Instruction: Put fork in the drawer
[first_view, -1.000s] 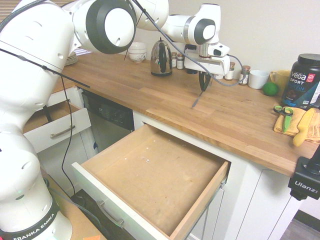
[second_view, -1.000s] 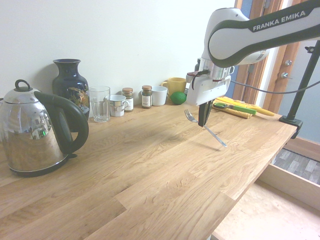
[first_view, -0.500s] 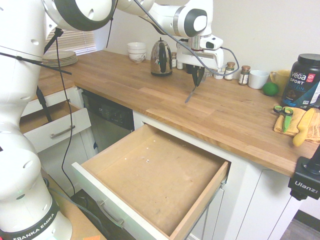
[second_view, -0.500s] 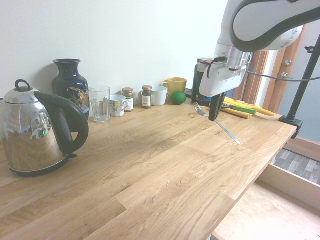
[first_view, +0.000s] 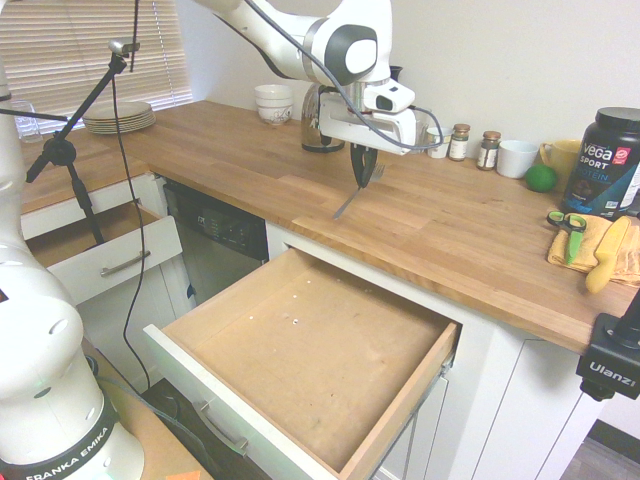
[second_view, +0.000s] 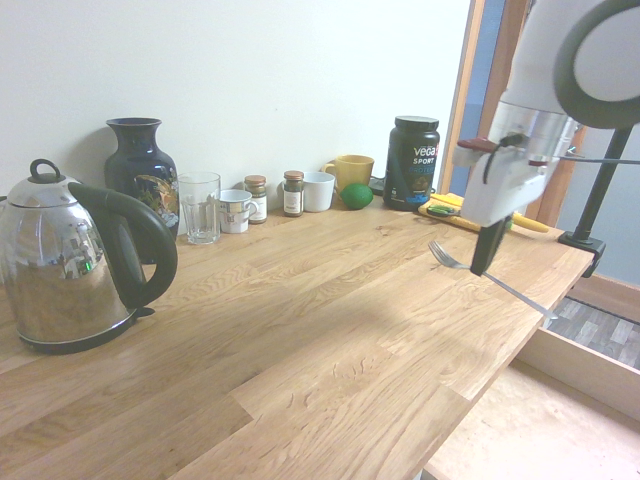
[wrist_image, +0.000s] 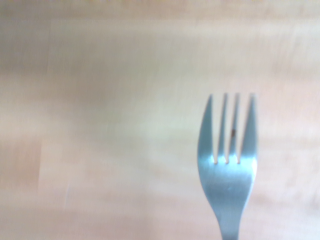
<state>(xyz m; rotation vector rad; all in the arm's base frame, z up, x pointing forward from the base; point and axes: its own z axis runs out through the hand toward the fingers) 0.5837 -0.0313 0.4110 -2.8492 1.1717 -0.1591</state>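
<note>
My gripper (first_view: 361, 180) hangs over the wooden countertop (first_view: 250, 160), near its front edge, shut on the fork (first_view: 347, 204). The slim metal fork slants, its handle pointing down toward the counter edge. In the second exterior view the gripper (second_view: 481, 266) holds the fork (second_view: 516, 294) near its neck, tines up toward the wall and handle reaching past the counter edge. The wrist view shows the fork's tines (wrist_image: 227, 165) over blurred wood. The large drawer (first_view: 310, 350) stands pulled open below the counter, its brown board bottom bare, in front of and below the gripper.
A steel kettle (first_view: 322, 117) stands behind the arm, with bowls, jars and cups along the wall. Green-handled scissors (first_view: 568, 224) lie on a yellow cloth by a black tub (first_view: 610, 160). A smaller drawer (first_view: 110, 250) is open at the left.
The arm has carried the fork along the counter toward its front edge: leftward in the first exterior view, rightward in the second. The grip has stayed shut.
</note>
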